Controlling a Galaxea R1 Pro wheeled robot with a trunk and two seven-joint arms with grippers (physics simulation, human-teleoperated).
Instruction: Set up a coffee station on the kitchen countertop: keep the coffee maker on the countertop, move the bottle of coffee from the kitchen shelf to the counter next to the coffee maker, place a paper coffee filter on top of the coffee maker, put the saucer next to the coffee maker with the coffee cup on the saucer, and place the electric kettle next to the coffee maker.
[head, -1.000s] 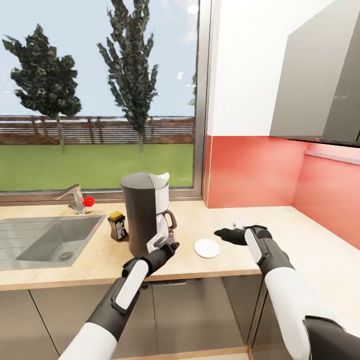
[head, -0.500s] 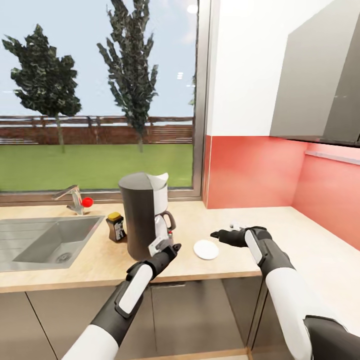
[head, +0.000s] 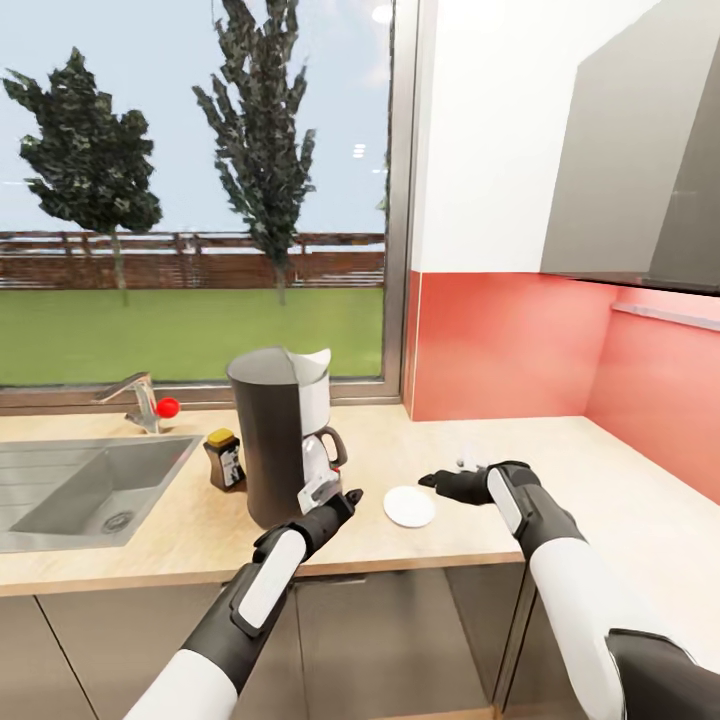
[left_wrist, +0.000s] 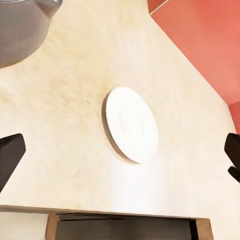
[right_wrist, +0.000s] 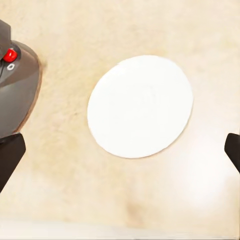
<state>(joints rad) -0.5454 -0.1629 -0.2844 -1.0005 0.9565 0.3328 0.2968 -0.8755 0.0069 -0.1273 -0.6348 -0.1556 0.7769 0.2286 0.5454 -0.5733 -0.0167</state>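
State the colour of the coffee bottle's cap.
Yellow, on the bottle of coffee; head view shows it best.

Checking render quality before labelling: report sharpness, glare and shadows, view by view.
Head view: sharp, evenly daylit, the coffee maker throwing only a faint shadow on the countertop. Left wrist view: the saucer is soft-edged, with a thin dark shadow along one rim. Right wrist view: saucer washed-out white, with a pale glare patch beside it.
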